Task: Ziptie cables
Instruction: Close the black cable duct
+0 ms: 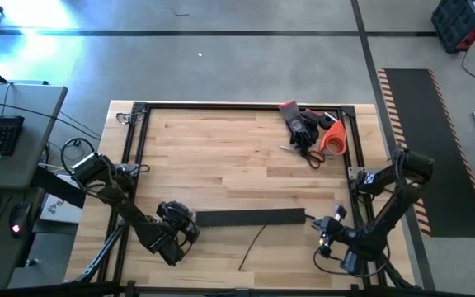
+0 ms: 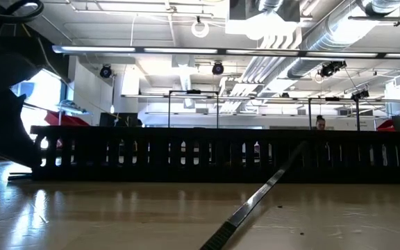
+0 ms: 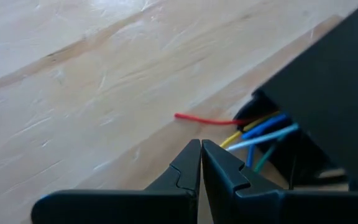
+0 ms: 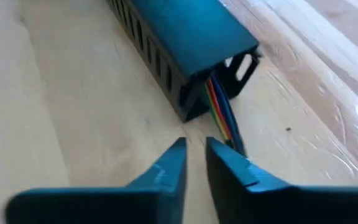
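Note:
A black slotted duct lies across the near middle of the wooden table. Coloured cables stick out of both its ends: red, yellow, blue and white ones at the left end, a bundle at the right end. My left gripper is shut, its tips just short of the left cable ends; in the high view it sits at the duct's left end. My right gripper stands slightly open with nothing between its fingers, at the duct's right end. My right gripper has one finger right beside the cable ends, which lie on the table; I cannot tell whether it touches them. My left gripper touches nothing that shows.
A thin flat black strip leans up from the table against the front of the duct, and slants across the low view. Dark gloves and orange-handled scissors lie at the far right corner. A black frame borders the table.

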`<state>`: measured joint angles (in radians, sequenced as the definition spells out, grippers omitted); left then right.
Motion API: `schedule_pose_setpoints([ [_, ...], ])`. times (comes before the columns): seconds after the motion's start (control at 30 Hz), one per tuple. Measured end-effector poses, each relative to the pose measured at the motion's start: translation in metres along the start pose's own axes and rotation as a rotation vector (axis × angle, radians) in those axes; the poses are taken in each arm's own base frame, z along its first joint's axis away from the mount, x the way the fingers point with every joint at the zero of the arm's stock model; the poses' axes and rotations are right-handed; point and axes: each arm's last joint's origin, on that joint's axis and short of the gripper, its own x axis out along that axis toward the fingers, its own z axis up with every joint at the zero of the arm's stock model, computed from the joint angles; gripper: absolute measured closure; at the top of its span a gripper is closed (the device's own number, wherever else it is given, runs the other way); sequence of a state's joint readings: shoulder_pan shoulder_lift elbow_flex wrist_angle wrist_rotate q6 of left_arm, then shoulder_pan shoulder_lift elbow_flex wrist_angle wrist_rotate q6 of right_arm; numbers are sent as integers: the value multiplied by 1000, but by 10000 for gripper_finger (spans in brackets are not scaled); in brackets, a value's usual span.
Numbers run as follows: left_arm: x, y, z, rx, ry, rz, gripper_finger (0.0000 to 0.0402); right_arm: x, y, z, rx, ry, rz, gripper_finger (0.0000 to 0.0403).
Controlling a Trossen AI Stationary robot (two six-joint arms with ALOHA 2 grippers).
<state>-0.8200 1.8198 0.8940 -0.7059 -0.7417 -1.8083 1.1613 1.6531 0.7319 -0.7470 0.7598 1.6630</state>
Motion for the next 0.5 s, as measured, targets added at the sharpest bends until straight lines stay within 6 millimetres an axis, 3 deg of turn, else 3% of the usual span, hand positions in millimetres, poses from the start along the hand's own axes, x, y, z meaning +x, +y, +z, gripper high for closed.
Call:
schedule_pose_setpoints([
  [0.1,-6,2,4,31,31,-1,401,0,-6,-9,33,-77,33,306],
  [0.27,-34,7,32,41,1,-4,401,15,-15,-20,28,-172,118,221],
  [0.4,-49,5,57,64,-54,-76,401,26,-15,-23,-46,-250,193,199],
  [0.5,-43,-10,72,87,-100,-165,401,34,-17,-21,-41,-259,204,199],
])
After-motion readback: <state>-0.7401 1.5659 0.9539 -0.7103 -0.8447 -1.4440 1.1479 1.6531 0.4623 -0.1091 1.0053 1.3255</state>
